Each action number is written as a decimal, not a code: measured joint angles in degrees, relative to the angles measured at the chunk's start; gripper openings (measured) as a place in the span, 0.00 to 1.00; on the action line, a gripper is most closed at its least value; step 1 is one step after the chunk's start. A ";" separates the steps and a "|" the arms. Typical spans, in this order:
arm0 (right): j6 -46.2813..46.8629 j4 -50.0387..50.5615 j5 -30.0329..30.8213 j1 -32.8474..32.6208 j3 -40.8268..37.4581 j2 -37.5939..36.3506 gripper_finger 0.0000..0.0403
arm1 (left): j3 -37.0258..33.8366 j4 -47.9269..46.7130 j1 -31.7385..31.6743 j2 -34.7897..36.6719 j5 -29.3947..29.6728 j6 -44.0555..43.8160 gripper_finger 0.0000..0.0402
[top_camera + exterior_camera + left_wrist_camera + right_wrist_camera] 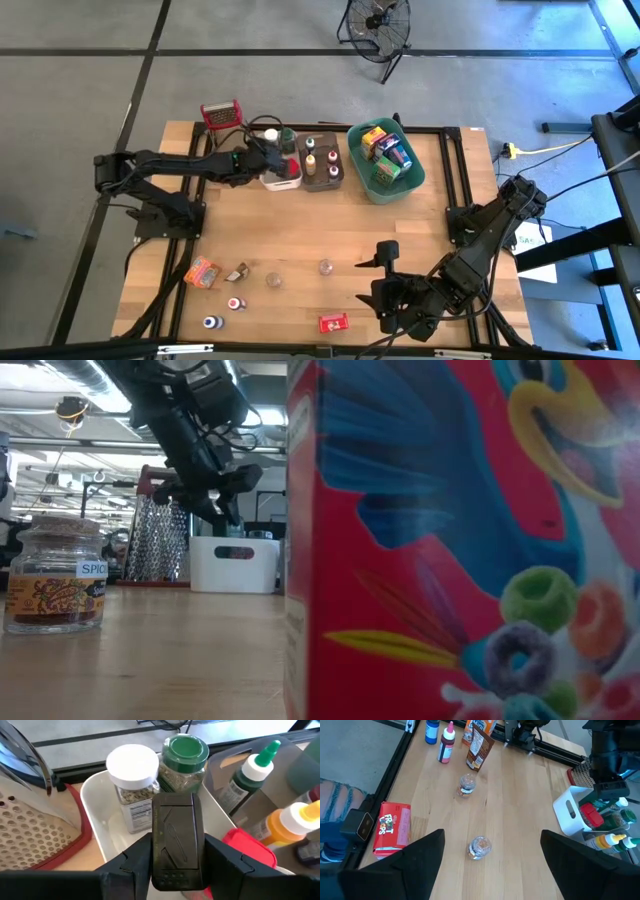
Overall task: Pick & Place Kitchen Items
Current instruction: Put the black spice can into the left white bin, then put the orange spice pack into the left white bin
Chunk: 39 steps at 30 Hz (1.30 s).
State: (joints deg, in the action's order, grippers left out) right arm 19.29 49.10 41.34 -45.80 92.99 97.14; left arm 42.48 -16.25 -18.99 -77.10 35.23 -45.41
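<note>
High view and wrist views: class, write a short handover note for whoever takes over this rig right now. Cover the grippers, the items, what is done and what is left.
Left gripper: over the white bin, with a black-lidded item right at it; grip unclear.
Right gripper: open and empty, above the near side of the table.
Done: white-capped jar and green-capped jar in the white bin; squeeze bottles in the brown bin; boxes in the teal bin.
Left on the table: orange packet, brown packet, two clear jars, two small bottles, red cereal box.
</note>
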 joint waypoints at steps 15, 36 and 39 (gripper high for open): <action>0.00 0.02 0.00 0.02 0.00 0.00 0.83 | 0.02 -0.20 0.03 0.00 1.21 2.10 0.40; 0.00 0.02 0.02 0.02 0.00 0.00 0.83 | 2.39 -0.35 0.86 3.63 -4.39 11.61 0.39; 0.01 0.04 0.02 0.01 0.00 0.00 0.83 | 4.11 -1.25 2.27 7.82 -13.02 17.35 0.39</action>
State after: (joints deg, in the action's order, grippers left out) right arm 19.30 49.15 41.36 -45.79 92.99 97.14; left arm 46.59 -17.50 -16.72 -69.28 22.21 -28.06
